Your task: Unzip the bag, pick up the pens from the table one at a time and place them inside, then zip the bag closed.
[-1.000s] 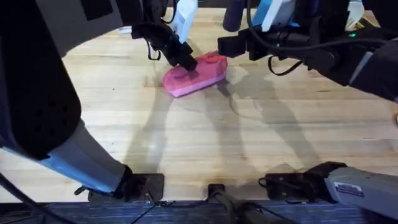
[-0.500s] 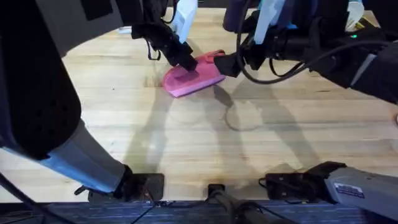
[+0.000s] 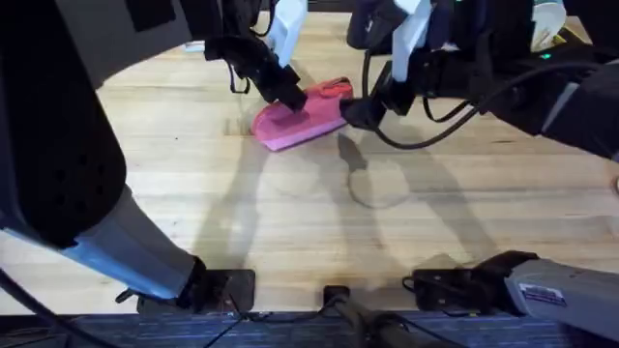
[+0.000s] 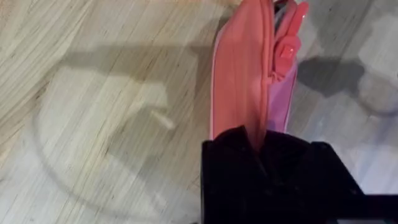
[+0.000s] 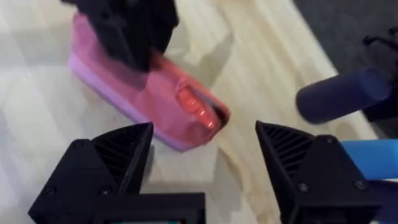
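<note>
Left gripper [image 3: 290,97] is clamped on the bag [image 3: 300,121] at the far middle of the table [image 3: 290,222] in the overhead view; right gripper [image 3: 356,111] sits at the bag's right end. Left wrist view: black fingers [image 4: 273,168] pinch the bag's [image 4: 242,81] zipper edge. Right wrist view: right gripper [image 5: 205,162] hangs with jaws spread wide, bag [image 5: 149,102] just beyond them.

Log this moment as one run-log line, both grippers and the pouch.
left gripper: shut on pink pouch | right gripper: open, near pouch's zipper end | pouch: on table
</note>
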You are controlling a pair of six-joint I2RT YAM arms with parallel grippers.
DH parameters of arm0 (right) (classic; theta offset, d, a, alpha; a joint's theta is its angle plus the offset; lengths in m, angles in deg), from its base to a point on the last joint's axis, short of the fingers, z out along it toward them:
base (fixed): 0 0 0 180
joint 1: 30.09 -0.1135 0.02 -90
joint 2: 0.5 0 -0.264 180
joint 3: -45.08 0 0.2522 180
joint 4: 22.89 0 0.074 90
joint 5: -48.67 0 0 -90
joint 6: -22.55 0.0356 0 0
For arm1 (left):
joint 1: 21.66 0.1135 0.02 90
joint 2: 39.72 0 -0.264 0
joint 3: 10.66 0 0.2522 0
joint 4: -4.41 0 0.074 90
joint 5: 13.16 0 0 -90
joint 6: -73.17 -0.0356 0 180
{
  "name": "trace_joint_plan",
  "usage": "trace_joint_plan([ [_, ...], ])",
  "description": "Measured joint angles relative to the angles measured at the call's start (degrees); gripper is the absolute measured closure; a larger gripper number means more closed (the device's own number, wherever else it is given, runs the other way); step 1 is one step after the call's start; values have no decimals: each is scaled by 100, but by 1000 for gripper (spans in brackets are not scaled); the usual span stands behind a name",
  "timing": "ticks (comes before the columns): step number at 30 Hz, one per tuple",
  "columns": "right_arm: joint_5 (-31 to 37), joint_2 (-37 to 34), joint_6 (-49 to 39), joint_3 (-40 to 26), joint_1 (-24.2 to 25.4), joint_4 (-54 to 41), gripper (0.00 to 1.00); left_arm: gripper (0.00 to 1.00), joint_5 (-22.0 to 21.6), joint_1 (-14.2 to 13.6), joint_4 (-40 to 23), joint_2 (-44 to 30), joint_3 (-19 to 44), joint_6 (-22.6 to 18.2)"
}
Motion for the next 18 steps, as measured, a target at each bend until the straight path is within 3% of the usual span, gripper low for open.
trace_joint_plan([
  [18, -19, -333, -522, 0, 1, -271, 4, 958, -1, 0, 7, 0, 1, 2],
])
